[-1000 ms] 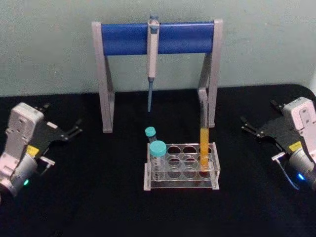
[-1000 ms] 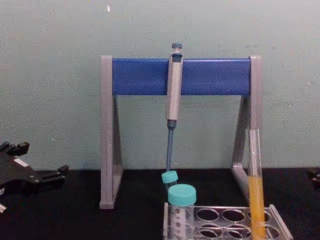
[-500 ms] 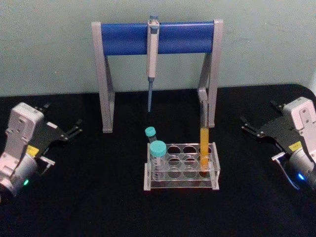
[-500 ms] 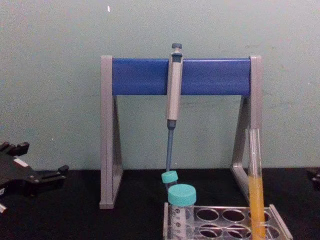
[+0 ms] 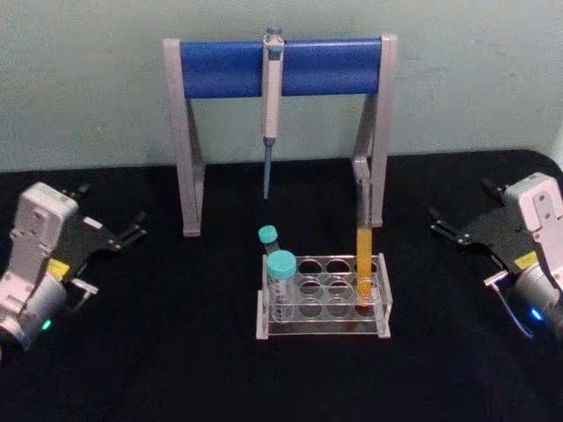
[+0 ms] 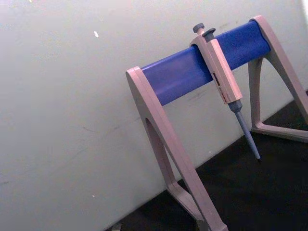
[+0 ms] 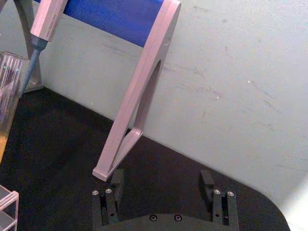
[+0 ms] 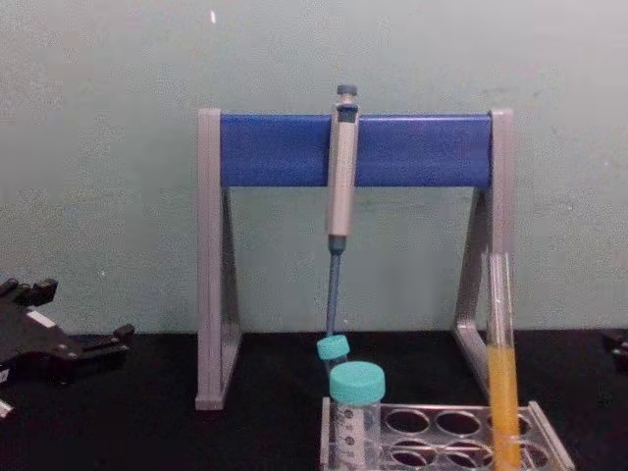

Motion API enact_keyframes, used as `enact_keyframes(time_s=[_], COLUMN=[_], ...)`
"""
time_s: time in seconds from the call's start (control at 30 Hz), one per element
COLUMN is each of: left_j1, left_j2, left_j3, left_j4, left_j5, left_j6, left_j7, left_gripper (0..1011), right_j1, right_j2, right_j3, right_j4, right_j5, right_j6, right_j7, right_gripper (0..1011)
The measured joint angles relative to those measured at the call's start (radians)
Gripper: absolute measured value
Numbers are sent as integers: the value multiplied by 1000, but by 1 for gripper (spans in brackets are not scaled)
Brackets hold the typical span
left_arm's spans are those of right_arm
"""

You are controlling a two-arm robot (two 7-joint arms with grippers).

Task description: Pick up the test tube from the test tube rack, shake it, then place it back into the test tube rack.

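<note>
Count: one rack, three tubes, one pipette, one stand, two grippers.

One low clear plastic test tube rack (image 5: pixel 322 331) with rows of round holes in its top plate sits mid-table on the matte black table surface (image 5: pixel 176 352). One tall thin clear glass test tube (image 5: pixel 363 257), capless, with its lower half orange-yellow, stands upright in a hole at the rack's right end; I cannot tell which row. Two shorter, wider tubes with teal screw caps are at the left end: the nearer capped tube (image 5: pixel 281 265) stands straight, and the farther capped tube (image 5: pixel 268 236) behind it leans in the chest view.

Behind the rack is one grey-legged pipette stand with a blue round crossbar (image 5: pixel 224 69). One grey pipette with a blue tip (image 5: pixel 272 88) hangs from the middle of the bar, its tip clear of the table.

The left gripper (image 5: pixel 112 202) is near the left table edge and the right gripper (image 5: pixel 459 200) near the right edge. Both are black, low over the cloth and well apart from the rack, with fingers spread wide and nothing between them. The right fingers (image 7: pixel 115 179) face the stand's right leg.

There is bare black cloth on both sides of the rack and in front of it. The stand's legs are close behind it.
</note>
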Motion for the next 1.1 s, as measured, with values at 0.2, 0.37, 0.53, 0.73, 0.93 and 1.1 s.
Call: enact_keyframes(time_s=[0.2,0.37,0.53,0.73,0.93,1.1], left_j1=[0,0,0,0,0,0], left_j2=[0,0,0,0,0,0], left_j3=[0,0,0,0,0,0], left_j4=[0,0,0,0,0,0], left_j5=[0,0,0,0,0,0], left_j6=[0,0,0,0,0,0], left_j7=[0,0,0,0,0,0], left_gripper=[1001,1001,1001,1001,1001,1002], right_j1=[0,0,0,-24,-71,-111], right_j2=[0,0,0,5,17,24], right_j3=[0,0,0,17,43,68], right_j4=[0,0,0,-33,-95,-141], right_j5=[0,0,0,10,64,129], right_j6=[0,0,0,19,53,85], right_j7=[0,0,0,37,92,144], right_gripper=[1000,1000,1000,1000,1000,1000])
